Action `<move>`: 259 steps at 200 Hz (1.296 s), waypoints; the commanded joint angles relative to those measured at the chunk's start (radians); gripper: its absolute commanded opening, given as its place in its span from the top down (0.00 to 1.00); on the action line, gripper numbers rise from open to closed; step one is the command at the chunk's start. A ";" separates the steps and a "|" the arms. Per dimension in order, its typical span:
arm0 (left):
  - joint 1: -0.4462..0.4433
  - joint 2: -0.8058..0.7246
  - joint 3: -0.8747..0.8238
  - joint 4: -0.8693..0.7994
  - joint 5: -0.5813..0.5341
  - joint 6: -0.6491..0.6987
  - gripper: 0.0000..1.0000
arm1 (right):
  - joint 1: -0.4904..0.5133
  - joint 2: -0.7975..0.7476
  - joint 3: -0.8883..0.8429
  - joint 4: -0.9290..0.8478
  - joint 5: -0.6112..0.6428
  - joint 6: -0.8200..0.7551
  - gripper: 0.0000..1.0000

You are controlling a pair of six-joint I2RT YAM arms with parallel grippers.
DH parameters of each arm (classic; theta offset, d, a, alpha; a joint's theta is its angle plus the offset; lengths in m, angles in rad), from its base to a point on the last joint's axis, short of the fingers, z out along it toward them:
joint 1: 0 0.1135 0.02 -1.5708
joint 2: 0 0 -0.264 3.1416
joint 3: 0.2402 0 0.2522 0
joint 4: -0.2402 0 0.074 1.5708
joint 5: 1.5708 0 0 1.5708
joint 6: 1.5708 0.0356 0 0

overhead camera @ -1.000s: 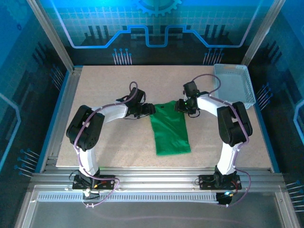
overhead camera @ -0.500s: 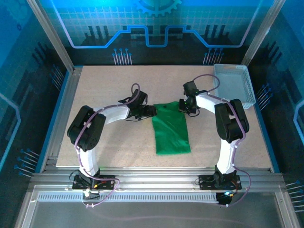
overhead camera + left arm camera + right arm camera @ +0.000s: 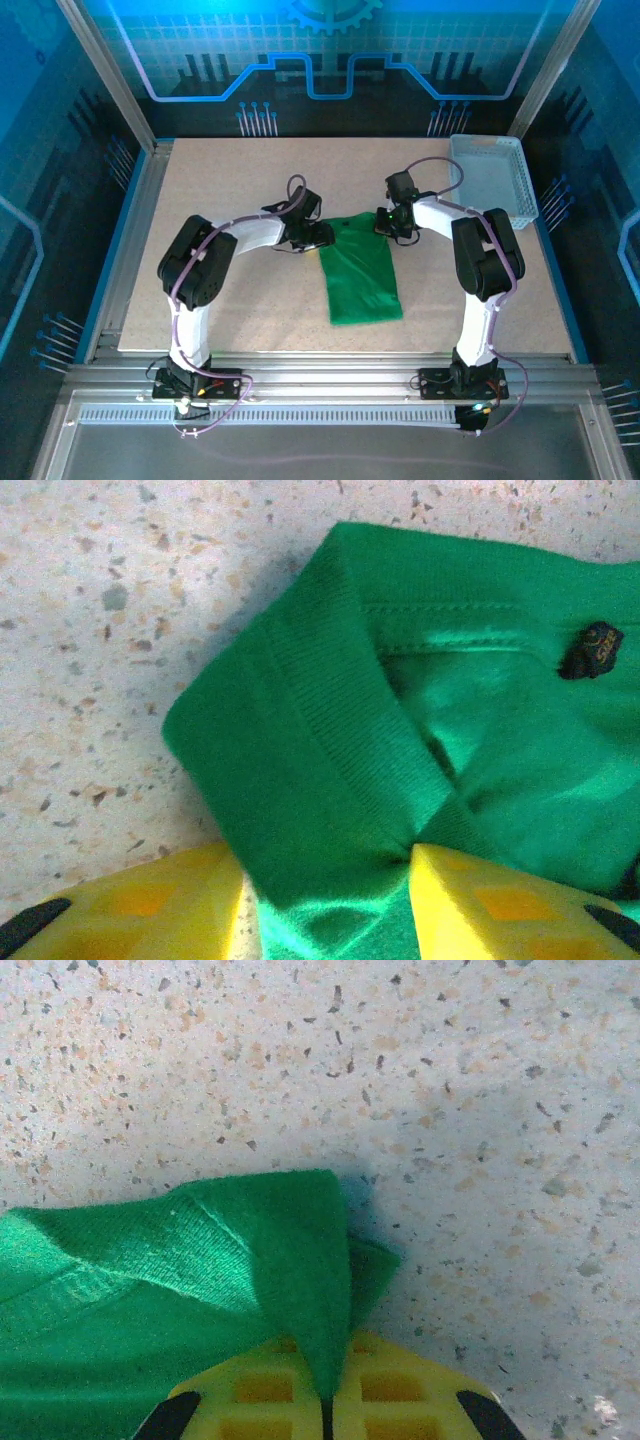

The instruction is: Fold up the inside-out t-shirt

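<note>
The bright green t-shirt [image 3: 360, 280] lies as a long narrow folded strip in the middle of the table, its top edge between the two grippers. My left gripper [image 3: 322, 236] is at the top left corner. In the left wrist view its yellow fingers [image 3: 150, 905] stand apart, open, with the ribbed collar fold of the shirt [image 3: 330, 740] bunched between them [image 3: 325, 880]. A small dark label [image 3: 590, 650] sits on the cloth. My right gripper [image 3: 383, 222] is at the top right corner, shut on a pinched fold of the shirt [image 3: 300, 1250], the fingers pressed together [image 3: 327, 1385].
A white mesh basket [image 3: 490, 180] stands at the back right corner of the speckled table [image 3: 220, 190]. Metal frame rails run along the table's near edge [image 3: 320, 360].
My left gripper has moved right, up to the shirt's top left corner, and now straddles the collar fold. The right gripper has stayed at the top right corner.
</note>
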 commanded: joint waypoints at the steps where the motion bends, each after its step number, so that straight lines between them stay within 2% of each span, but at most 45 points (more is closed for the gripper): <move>1: -0.014 0.075 0.056 0.005 0.003 0.008 0.55 | 0.008 0.009 -0.027 -0.009 -0.011 0.012 1.00; 25: -0.026 0.107 0.098 -0.011 0.000 0.022 0.56 | 0.023 0.010 -0.027 -0.002 -0.016 0.015 1.00; 51: -0.026 0.143 0.145 -0.030 -0.009 0.030 0.62 | 0.038 0.018 -0.025 0.003 -0.019 0.022 1.00; 115: -0.027 0.137 0.149 -0.034 -0.036 0.040 0.86 | 0.051 0.005 -0.038 0.006 -0.003 0.025 1.00; 151: -0.018 0.048 0.045 0.030 -0.073 0.031 1.00 | 0.042 -0.031 -0.055 0.013 0.018 0.013 1.00; 174: -0.004 -0.046 -0.070 0.149 -0.054 0.007 1.00 | 0.030 -0.078 -0.083 0.043 0.008 -0.005 1.00; 225: -0.007 -0.262 -0.257 0.356 0.013 -0.036 1.00 | 0.027 -0.190 -0.113 0.118 -0.107 -0.033 1.00; 259: -0.147 -0.289 -0.169 0.214 -0.104 0.046 1.00 | 0.044 -0.165 -0.093 0.114 -0.106 -0.026 1.00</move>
